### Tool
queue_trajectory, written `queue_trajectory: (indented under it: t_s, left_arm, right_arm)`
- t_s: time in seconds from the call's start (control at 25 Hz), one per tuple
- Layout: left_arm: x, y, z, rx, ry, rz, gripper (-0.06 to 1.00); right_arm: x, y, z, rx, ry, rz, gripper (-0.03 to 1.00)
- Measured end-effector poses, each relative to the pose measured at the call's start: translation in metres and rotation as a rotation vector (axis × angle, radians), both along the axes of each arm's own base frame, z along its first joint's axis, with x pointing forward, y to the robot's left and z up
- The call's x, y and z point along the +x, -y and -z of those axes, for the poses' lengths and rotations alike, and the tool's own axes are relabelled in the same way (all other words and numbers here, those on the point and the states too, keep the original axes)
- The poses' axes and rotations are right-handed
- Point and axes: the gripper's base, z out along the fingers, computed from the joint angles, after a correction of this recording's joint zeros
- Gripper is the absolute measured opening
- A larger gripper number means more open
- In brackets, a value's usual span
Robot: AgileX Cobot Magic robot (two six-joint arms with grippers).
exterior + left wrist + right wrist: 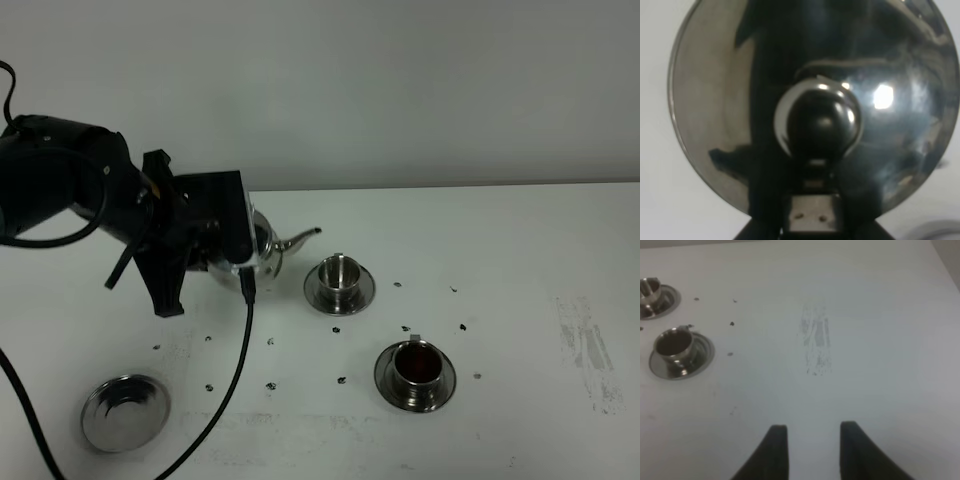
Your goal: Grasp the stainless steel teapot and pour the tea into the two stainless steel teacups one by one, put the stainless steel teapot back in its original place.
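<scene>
My left gripper [238, 262] is shut on the stainless steel teapot [264, 248] and holds it above the table at the back left, with the thin spout [300, 238] pointing toward the far teacup [339, 272]. That cup's inside looks shiny. The near teacup [416, 365] holds dark tea. Each cup stands on its own small saucer. The original place, a wide steel saucer [124, 411], lies bare at the front left. In the left wrist view the teapot lid [715, 100] and its knob [819, 120] fill the picture. My right gripper [812, 429] hovers open over bare table, right of both teacups [674, 345].
A black cable [240, 350] hangs from the left arm across the table toward the front edge. Small dark specks dot the white table [520, 250] around the cups. A grey scuff mark [816, 340] lies on the right side.
</scene>
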Motion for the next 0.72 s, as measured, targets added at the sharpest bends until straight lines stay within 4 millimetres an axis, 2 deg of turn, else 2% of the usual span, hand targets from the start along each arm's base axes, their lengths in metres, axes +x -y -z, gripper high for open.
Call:
queue_trajectory:
  t_s: [0.16, 0.44, 0.56, 0.72]
  left_arm:
    - [0.026, 0.003, -0.004, 0.041, 0.004, -0.01, 0.21]
    - [0.065, 0.017, 0.027, 0.099, -0.048, 0.002, 0.21]
    - [0.074, 0.025, 0.034, 0.113, -0.036, 0.017, 0.21]
    - [0.075, 0.033, 0.034, 0.165, -0.009, 0.056, 0.21]
  right_arm:
    - [0.0, 0.0, 0.0, 0.0, 0.0, 0.0, 0.24]
    - [0.0, 0.0, 0.0, 0.0, 0.0, 0.0, 0.24]
    - [0.0, 0.0, 0.0, 0.0, 0.0, 0.0, 0.24]
    - [0.0, 0.0, 0.0, 0.0, 0.0, 0.0, 0.24]
